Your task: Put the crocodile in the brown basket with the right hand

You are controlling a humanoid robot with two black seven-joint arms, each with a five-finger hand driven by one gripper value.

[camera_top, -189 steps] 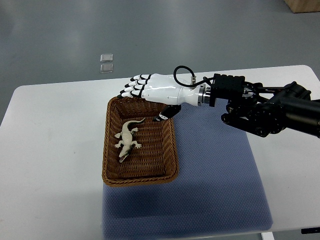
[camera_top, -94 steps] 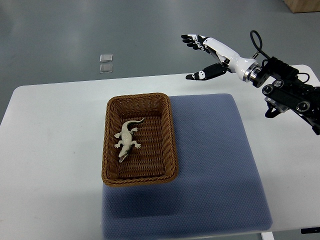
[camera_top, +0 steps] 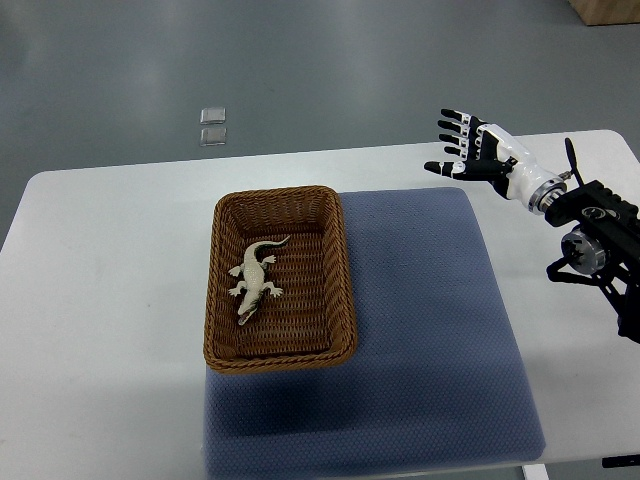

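Showing task done: pale toy crocodile [camera_top: 255,281] lying inside brown woven basket [camera_top: 280,357]; your white-and-black right hand [camera_top: 473,151] spread, empty, well apart.

You are looking at a pale cream crocodile [camera_top: 255,279] with faint darker markings, lying against the warm brown, ribbed weave of the basket [camera_top: 282,358], whose rim is showing a darker brown. The basket is overlapping a slate-blue mat [camera_top: 430,330] that is showing a fine dotted texture, and both are sitting on a plain white counter [camera_top: 110,300] over a dull grey-green floor [camera_top: 300,60]. Your right hand [camera_top: 478,155] is showing a glossy white shell with black joints and black-and-white banded fingers [camera_top: 458,128], running back into a black arm [camera_top: 600,230].
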